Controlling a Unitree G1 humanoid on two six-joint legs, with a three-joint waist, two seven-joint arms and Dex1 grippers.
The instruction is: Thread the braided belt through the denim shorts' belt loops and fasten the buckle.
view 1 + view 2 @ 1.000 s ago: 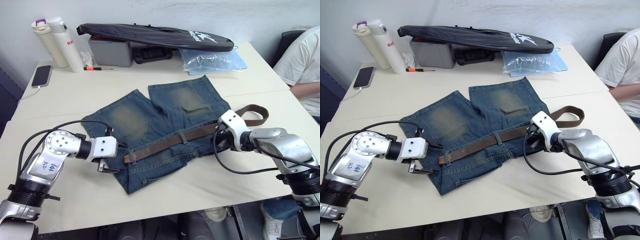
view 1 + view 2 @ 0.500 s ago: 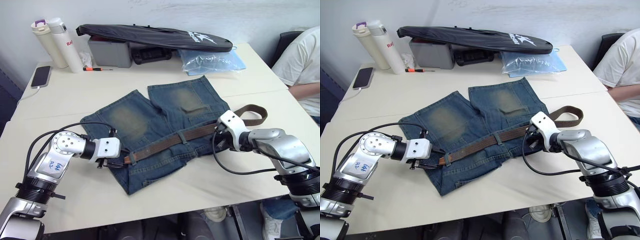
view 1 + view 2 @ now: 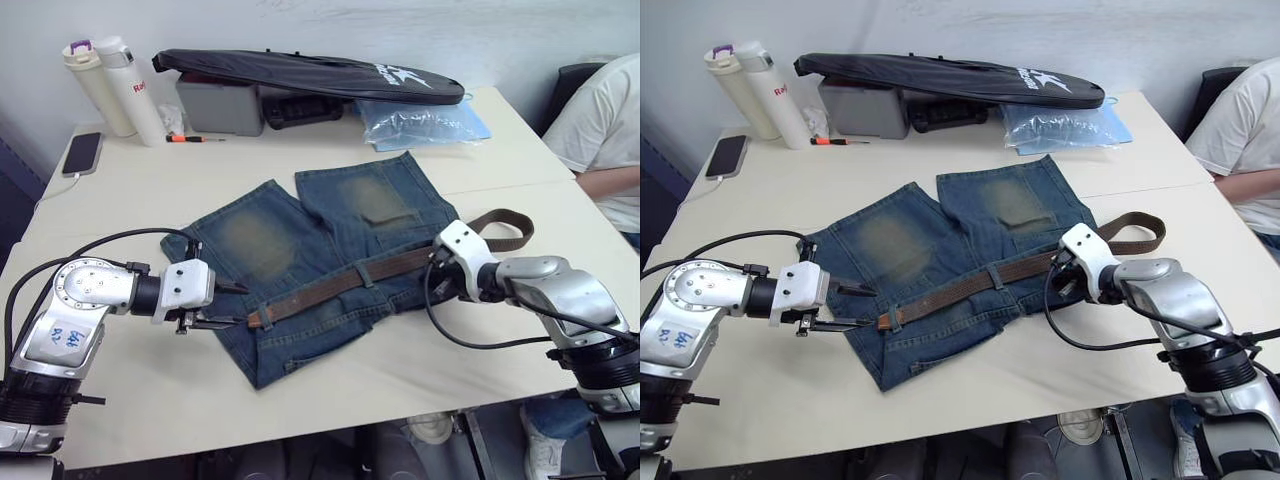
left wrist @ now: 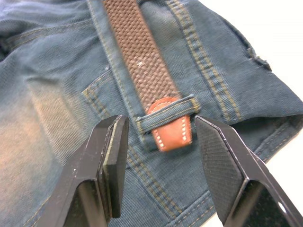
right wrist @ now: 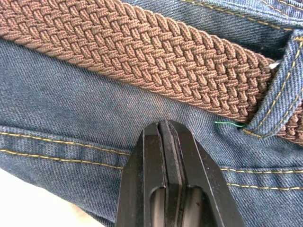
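can't really make out the buckle anywhere, the far end of the braided belt (image 3: 400,265) just loops off past the right gripper (image 3: 1065,275) and that arm covers part of it. the person (image 3: 610,130) is cut off at the frame edge, just a white sleeve and forearm

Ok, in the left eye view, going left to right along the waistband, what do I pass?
Left pincer → leather belt tip → braided belt lying across the denim shorts → belt loop → right pincer → loose end of the belt on the table.
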